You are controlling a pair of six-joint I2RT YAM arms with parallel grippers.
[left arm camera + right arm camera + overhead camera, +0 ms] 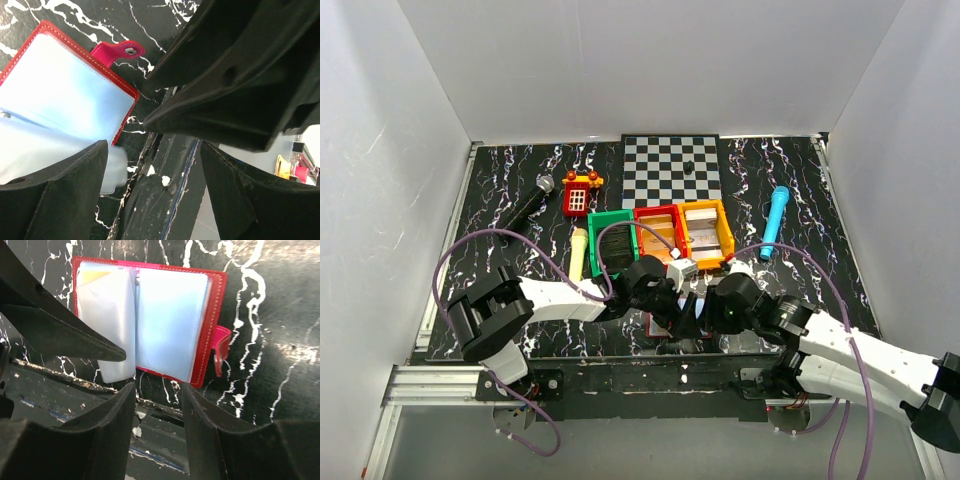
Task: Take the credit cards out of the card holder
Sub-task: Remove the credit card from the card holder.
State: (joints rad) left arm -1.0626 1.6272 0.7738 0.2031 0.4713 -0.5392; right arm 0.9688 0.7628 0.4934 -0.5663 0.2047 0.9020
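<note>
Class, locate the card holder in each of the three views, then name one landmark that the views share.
Top external: card holder low centre, mostly hidden.
Left wrist: upper left, lying open.
Right wrist: upper centre, lying open.
Shared landmark: its red tab, seen in both wrist views.

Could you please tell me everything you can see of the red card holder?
The dark-red wallet-like card holder lies open and flat on the black marbled table, close to its near edge. Its stitched cover frames pale bluish shiny plastic sleeves; one sticks out past the lower edge. In the right wrist view, a yellow-orange card shows in the left sleeve. A short red tab with a snap juts from one side edge. A finger of the left gripper lies over the left page; contact is unclear.
</note>
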